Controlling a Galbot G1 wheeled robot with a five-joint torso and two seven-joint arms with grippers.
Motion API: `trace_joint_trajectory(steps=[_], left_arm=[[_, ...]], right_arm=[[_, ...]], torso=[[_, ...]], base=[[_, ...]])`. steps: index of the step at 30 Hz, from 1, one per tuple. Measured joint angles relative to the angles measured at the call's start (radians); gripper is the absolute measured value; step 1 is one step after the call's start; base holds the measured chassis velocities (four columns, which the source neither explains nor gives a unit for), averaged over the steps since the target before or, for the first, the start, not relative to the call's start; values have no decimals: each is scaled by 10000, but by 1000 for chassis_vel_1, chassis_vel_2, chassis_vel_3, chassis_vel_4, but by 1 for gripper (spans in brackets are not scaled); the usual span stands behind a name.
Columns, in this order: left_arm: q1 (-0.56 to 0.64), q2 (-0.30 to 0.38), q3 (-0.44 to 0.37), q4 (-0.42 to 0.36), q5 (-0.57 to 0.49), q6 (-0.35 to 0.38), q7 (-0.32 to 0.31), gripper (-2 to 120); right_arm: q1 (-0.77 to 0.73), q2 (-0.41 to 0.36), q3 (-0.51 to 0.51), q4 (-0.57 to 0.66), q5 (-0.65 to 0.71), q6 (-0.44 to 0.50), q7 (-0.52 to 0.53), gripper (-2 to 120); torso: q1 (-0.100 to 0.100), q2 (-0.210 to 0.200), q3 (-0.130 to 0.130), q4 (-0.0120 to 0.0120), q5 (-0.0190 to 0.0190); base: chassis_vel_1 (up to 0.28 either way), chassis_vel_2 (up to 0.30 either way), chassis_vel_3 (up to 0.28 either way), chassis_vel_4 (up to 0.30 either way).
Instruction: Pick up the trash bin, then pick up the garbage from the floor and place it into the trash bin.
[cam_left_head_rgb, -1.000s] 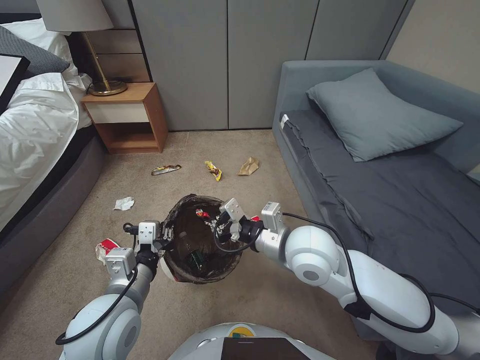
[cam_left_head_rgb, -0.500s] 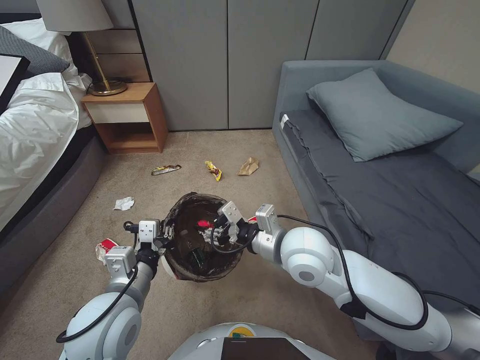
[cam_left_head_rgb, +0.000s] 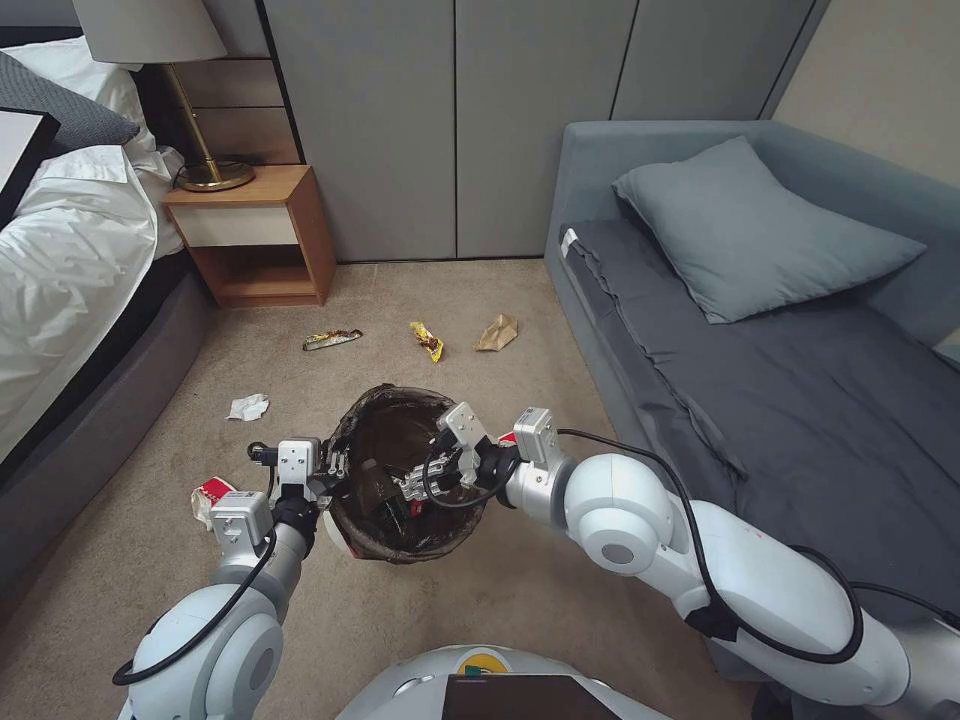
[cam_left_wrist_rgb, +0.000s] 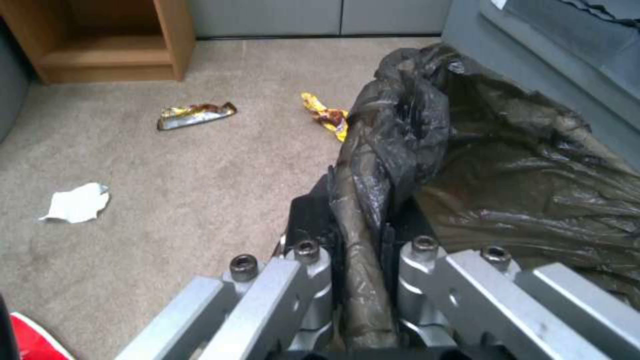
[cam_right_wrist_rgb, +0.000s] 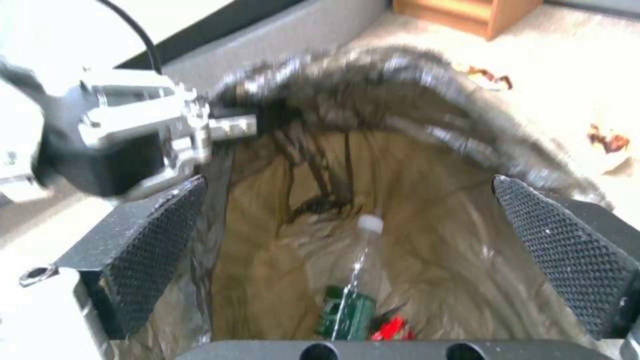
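Note:
The trash bin (cam_left_head_rgb: 380, 400) hangs above the carpet, and my left gripper (cam_left_head_rgb: 325, 478) is shut on the near-left rim, pinching the dark liner (cam_left_wrist_rgb: 363, 280). Over the bin's mouth my right gripper (cam_left_head_rgb: 412, 490) stands open with nothing between its pads (cam_right_wrist_rgb: 160, 240). At the bottom of the bin lie a clear bottle with a green label (cam_right_wrist_rgb: 350, 305) and a red scrap (cam_right_wrist_rgb: 390, 327). Garbage on the floor: a white tissue (cam_left_head_rgb: 248, 406), a red-white cup (cam_left_head_rgb: 210, 497), two wrappers (cam_left_head_rgb: 332, 339) (cam_left_head_rgb: 427, 340) and a brown paper bag (cam_left_head_rgb: 497, 332).
A bed (cam_left_head_rgb: 70, 300) runs along the left, with a wooden nightstand (cam_left_head_rgb: 255, 230) and a lamp behind it. A grey sofa (cam_left_head_rgb: 760, 340) with a cushion takes up the right. Grey cupboard doors close off the back. Open carpet lies between them.
My right gripper held a small red piece over the bin a second ago; it has let go. The red piece now lies at the bottom.

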Motion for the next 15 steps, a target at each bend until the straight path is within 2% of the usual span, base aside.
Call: trace_joint_trajectory(steps=[3, 6, 8, 11, 13, 15], left_arm=[[14, -3, -19, 1, -6, 0, 2, 7], [31, -2, -45, 0, -28, 0, 1, 7], [35, -2, -51, 0, -35, 0, 1, 7], [87, 3, -106, 0, -148, 7, -14, 7], [97, 5, -118, 0, -161, 8, -13, 7], [134, -4, -203, 0, -164, 12, -18, 7]], right_arm=[[-141, -98, 369, 161, -23, 89, -85, 100], [-795, -337, 1199, 376, -544, 242, -337, 100], [-898, -356, 1307, 399, -618, 263, -371, 100], [-2528, -637, 2661, 668, -2324, 706, -660, 100], [-2777, -667, 2845, 688, -2622, 810, -674, 100], [-4071, -551, 3973, 770, -3764, 1123, -811, 100]], torso=[[0, 0, 0, 0, 0], [0, 0, 0, 2, 0], [0, 0, 0, 0, 0], [0, 0, 0, -4, 1], [0, 0, 0, -2, 1], [0, 0, 0, 0, 1]], base=[[0, 0, 0, 0], [0, 0, 0, 0], [0, 0, 0, 0], [0, 0, 0, 0], [0, 0, 0, 0], [0, 0, 0, 0]])
